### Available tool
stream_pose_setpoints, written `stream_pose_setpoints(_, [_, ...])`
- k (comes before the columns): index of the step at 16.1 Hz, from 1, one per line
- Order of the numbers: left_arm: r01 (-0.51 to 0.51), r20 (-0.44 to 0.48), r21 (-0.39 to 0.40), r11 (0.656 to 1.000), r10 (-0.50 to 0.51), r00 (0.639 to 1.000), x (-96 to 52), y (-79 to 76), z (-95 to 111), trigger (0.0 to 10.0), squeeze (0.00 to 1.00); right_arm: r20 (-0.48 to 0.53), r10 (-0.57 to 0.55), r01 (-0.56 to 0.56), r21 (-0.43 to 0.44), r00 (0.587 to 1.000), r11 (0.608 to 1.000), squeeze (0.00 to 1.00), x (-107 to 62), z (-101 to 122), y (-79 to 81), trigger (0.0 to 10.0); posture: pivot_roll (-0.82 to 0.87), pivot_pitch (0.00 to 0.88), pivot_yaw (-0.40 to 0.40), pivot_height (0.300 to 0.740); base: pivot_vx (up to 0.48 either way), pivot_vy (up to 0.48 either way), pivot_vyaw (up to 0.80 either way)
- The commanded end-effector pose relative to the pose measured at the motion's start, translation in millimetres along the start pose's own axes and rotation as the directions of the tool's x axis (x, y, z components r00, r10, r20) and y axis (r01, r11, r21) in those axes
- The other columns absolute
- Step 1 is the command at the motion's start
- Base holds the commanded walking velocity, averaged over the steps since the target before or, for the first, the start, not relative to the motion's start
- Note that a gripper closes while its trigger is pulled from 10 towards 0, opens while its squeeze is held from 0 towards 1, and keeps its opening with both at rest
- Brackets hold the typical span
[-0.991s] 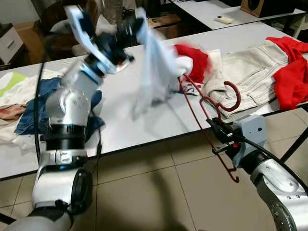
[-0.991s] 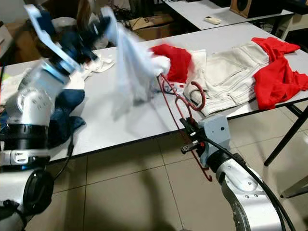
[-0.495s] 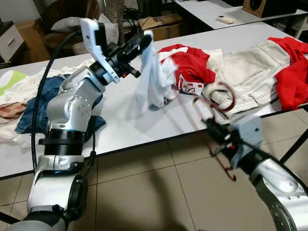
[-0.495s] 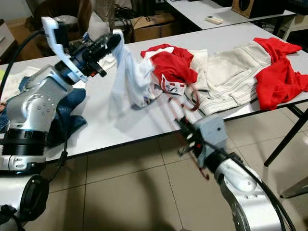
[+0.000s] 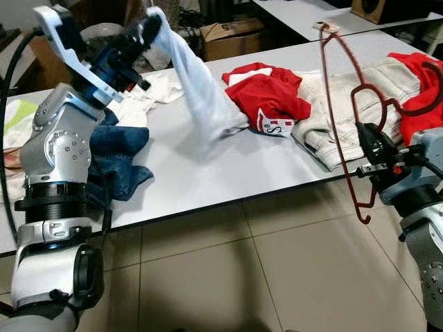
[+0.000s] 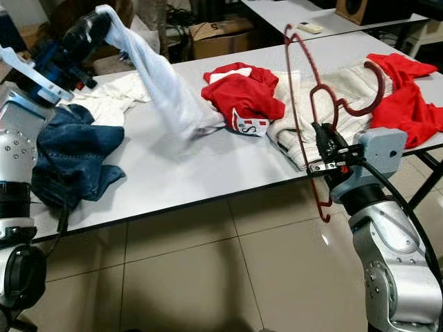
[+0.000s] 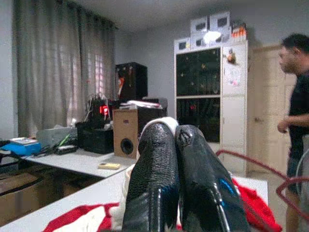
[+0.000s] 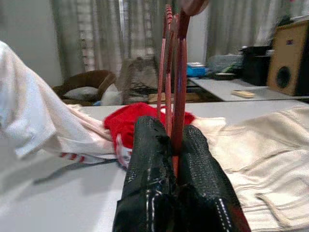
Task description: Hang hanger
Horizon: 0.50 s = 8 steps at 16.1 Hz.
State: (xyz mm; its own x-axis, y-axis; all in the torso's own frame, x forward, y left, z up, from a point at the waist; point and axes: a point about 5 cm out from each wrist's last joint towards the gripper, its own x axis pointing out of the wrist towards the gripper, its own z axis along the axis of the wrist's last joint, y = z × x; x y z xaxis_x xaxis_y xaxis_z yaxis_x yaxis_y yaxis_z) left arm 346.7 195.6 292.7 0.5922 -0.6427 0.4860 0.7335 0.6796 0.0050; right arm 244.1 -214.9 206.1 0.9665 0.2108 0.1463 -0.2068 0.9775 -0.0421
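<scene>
My right gripper [image 5: 368,149] is shut on a dark red wire hanger [image 5: 331,104], held upright past the table's front right edge, its hook [image 5: 421,104] over the cream trousers. In the right wrist view the hanger [image 8: 175,72] rises from between the closed fingers [image 8: 149,179]. My left gripper [image 5: 142,33] is raised at the far left over the table, shut on a white garment [image 5: 201,97] that hangs down to the tabletop. The left wrist view has the two black fingers [image 7: 154,183] pressed together with white cloth behind them.
On the white table [image 5: 228,169] lie blue jeans [image 5: 114,155], a red and white shirt [image 5: 266,93], cream trousers [image 5: 346,104] and a red garment [image 5: 422,69]. Another table with a remote stands behind. A person [image 7: 294,111] stands at a distance. Tiled floor lies in front.
My right gripper has swung the hanger up and to the right, from low and slanted to upright. My left gripper has lifted the white garment higher and to the left.
</scene>
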Motion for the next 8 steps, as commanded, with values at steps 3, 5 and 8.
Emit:
stream_pose_setpoints(3, [0.084, -0.09, 0.053, 0.995, -0.08, 0.993, 6.4, -13.4, -16.3, 0.0, 0.0, -0.061, 0.35, -0.346, 0.067, 0.935, 0.936, 0.0, -14.3, -3.7, 37.1, 10.0, -0.17, 0.0, 0.115, 0.74, 0.0, 0.0, 0.0])
stream_pose_setpoints(5, [0.102, -0.085, 0.048, 0.994, -0.097, 0.992, 10.7, -16.0, -16.6, 0.0, 0.0, -0.103, 0.46, -0.451, 0.1, 0.882, 0.887, 0.0, -23.0, -9.1, 49.9, 10.0, -0.18, 0.0, 0.123, 0.74, 0.0, 0.0, 0.0])
stream_pose_setpoints(8, [0.114, -0.107, 0.069, 0.991, -0.106, 0.989, 10.2, -15.8, -18.3, 0.0, 0.0, -0.178, 0.488, -0.472, 0.127, 0.854, 0.872, 0.0, -30.5, -20.4, 55.3, 10.0, -0.18, 0.0, 0.127, 0.74, 0.0, 0.0, 0.0])
